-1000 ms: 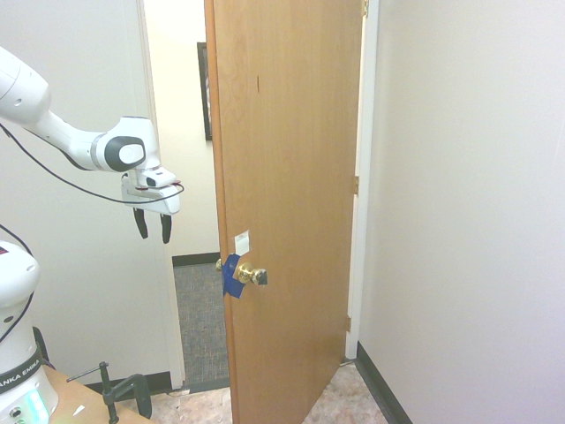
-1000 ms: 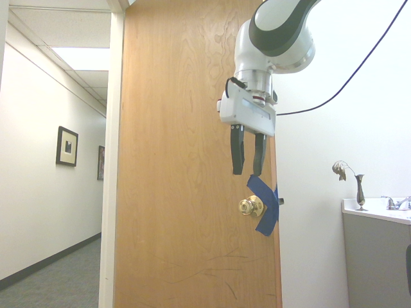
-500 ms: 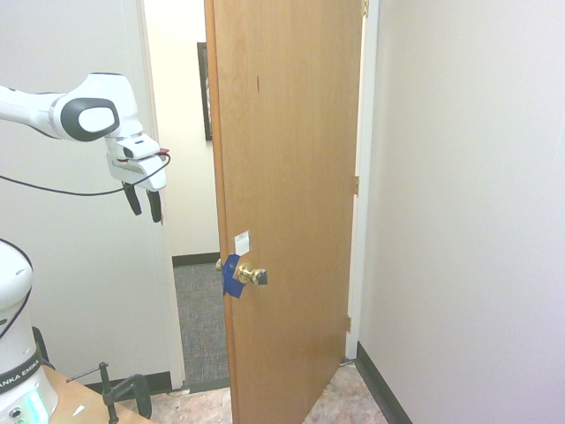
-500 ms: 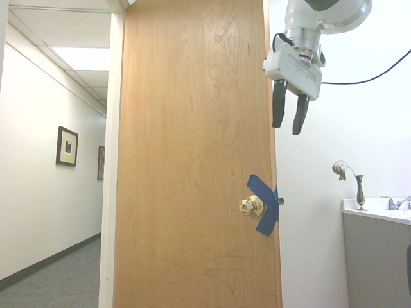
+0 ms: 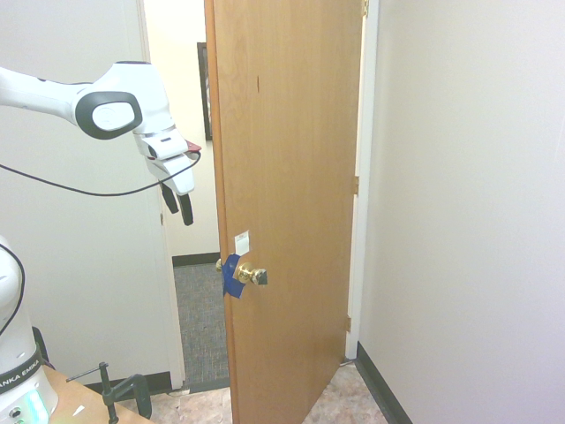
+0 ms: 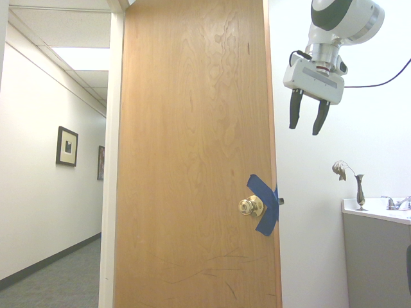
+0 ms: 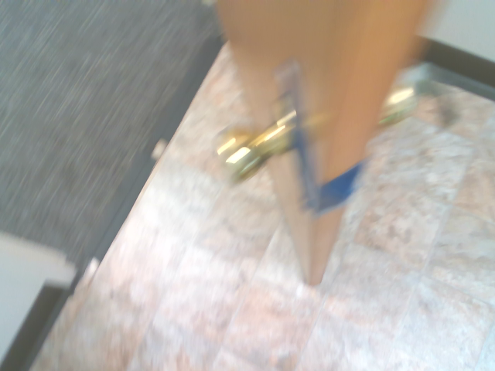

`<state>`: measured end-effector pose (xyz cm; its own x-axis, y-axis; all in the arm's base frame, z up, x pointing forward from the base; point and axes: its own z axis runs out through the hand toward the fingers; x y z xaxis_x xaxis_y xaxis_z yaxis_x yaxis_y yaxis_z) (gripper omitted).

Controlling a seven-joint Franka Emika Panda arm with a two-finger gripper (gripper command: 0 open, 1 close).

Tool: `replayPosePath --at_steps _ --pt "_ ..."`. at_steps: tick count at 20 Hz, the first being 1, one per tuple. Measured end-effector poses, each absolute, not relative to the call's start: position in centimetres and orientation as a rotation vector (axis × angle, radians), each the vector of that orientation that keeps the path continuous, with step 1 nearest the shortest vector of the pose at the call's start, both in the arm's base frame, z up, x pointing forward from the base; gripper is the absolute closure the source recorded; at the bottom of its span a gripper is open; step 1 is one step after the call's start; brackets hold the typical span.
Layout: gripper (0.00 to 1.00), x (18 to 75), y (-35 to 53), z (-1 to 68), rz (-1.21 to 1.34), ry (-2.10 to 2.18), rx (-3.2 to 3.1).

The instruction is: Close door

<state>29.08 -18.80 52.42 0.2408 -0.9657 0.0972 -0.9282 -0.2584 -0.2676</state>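
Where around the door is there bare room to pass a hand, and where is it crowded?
The door stands ajar; between its latch edge and the doorway's left side in the first exterior view, a gap opens over grey carpet. It is crowded by the knob and blue tape; the gripper hangs above knob height.

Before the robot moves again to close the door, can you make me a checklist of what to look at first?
1. Door still needs closing: ok, it stands open.
2. Fingers open: ok, there is a gap between them.
3. Fingers holding nothing: ok.
4. Fingers touching the door: not ok, they are apart from it.
5. Blue tape on the door's edge by the brass knob: ok.
6. Enough push to shut it: cannot tell.
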Motion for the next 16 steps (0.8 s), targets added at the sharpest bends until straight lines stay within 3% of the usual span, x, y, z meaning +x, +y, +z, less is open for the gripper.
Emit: replayPosePath --at_steps 10,16 --pt "0.00 30.2 -31.1 51.7 -0.346 1.992 -2.173" --pt "0.00 33.6 -30.1 49.1 -0.304 2.005 -2.175"
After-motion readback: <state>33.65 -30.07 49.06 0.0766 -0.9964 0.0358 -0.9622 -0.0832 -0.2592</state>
